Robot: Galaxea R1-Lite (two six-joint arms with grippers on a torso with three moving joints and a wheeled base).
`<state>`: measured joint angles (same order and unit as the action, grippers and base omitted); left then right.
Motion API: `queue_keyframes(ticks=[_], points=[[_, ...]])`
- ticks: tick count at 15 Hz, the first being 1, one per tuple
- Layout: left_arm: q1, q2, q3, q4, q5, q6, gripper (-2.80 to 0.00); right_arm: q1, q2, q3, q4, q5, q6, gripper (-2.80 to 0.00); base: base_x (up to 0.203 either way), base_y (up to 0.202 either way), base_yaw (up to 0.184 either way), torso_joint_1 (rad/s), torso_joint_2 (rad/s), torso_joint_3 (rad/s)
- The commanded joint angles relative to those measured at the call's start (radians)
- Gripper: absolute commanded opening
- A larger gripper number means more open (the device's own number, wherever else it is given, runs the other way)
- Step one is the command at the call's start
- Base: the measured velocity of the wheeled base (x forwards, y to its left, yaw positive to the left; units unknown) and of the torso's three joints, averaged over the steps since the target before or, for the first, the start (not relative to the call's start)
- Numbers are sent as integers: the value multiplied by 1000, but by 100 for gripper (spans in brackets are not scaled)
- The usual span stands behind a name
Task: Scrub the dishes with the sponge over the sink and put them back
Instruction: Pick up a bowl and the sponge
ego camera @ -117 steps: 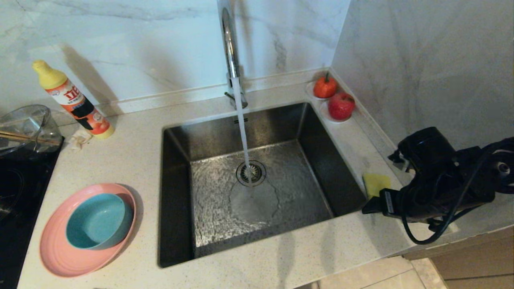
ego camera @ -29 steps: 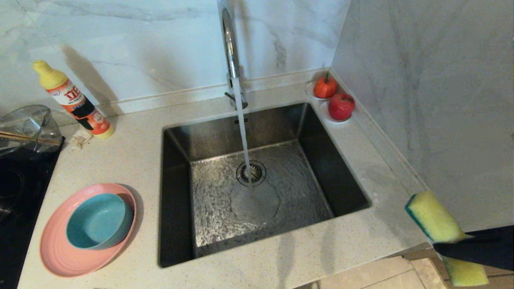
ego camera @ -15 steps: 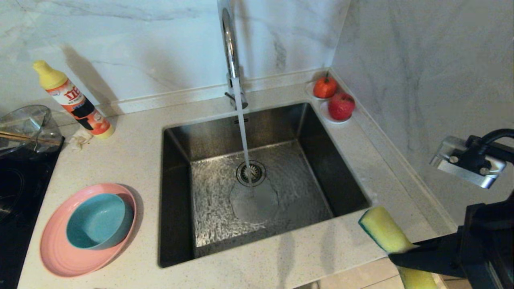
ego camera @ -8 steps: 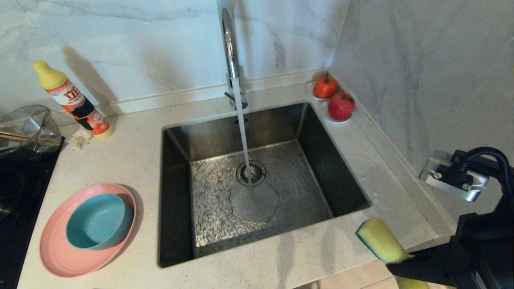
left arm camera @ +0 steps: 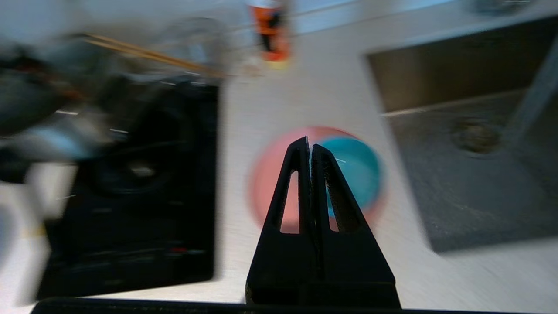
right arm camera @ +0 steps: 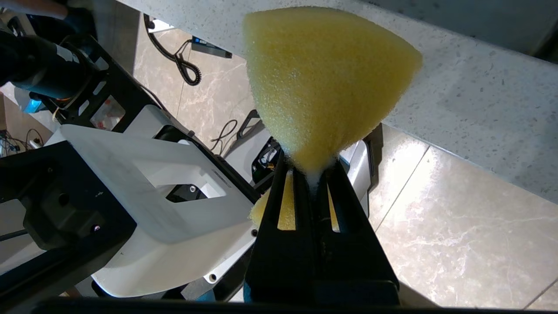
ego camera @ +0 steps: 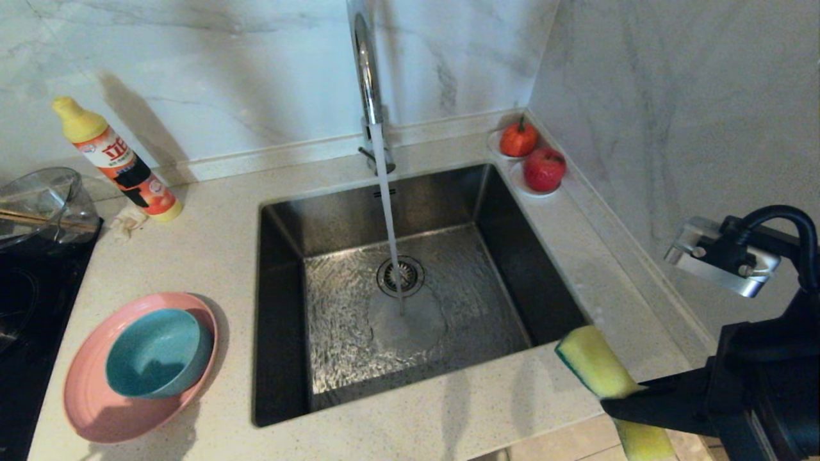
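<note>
The pink plate (ego camera: 90, 403) lies on the counter left of the sink (ego camera: 512, 256), with the teal bowl (ego camera: 157, 352) sitting in it. In the left wrist view my left gripper (left arm camera: 309, 146) is shut and empty, hovering above the plate (left arm camera: 270, 174) and bowl (left arm camera: 359, 170). It is out of the head view, though a shadow falls across both dishes. My right gripper (ego camera: 615, 400) is shut on the yellow sponge (ego camera: 592, 362) near the sink's front right corner, over the counter edge. The sponge (right arm camera: 322, 83) is pinched at its waist between the right gripper's (right arm camera: 310, 170) jaws.
Water runs from the chrome tap (ego camera: 368, 77) onto the drain. A detergent bottle (ego camera: 115, 160), a glass bowl (ego camera: 38, 205) and a black cooktop (ego camera: 25, 307) are at the left. Two red fruits (ego camera: 541, 168) sit at the back right, by the side wall.
The right gripper took the sponge from the counter, lifted it, and has now carried it slightly left toward the sink. A shadow has appeared over the plate and bowl.
</note>
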<state>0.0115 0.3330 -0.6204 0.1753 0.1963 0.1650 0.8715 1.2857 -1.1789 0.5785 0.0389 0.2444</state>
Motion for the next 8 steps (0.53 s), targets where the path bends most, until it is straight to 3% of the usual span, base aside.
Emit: queue_keyframes(ticks=[1, 5, 8], points=[[2, 253, -157, 49, 44, 41, -280, -6, 9, -2, 1, -2, 1, -280, 0, 0, 0, 0, 0, 0], [4, 613, -326, 115, 106, 91, -280, -6, 39, -4, 1, -4, 0, -280, 0, 0, 0, 0, 0, 0], [35, 883, -442, 203, 166, 83, -280, -5, 56, -5, -1, -4, -4, -280, 0, 0, 0, 0, 0, 0]])
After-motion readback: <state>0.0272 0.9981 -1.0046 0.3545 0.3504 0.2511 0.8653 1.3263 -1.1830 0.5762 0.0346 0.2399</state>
